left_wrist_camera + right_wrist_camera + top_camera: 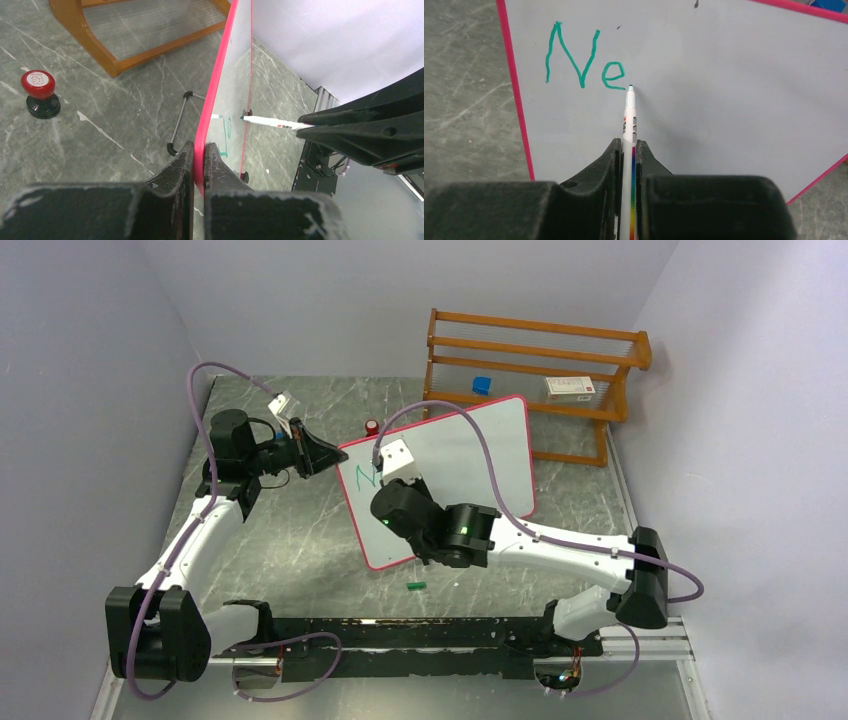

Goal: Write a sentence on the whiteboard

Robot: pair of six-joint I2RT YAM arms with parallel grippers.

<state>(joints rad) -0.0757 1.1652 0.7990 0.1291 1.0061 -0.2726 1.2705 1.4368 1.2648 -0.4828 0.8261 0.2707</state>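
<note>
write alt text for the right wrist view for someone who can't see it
The right gripper is shut on a white marker, its tip at the whiteboard just right of the green letters "Ne". The board has a pink-red rim, with grey marbled table showing at left.

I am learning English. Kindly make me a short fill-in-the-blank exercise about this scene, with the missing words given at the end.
1. The left claw clamps the rim of the ___.
2. The only letters written on it are ___.
3. Their colour is ___.
4. The right claw holds the marker, its tip just right of the letter ___.
Missing words: whiteboard; Ne; green; e.
</note>
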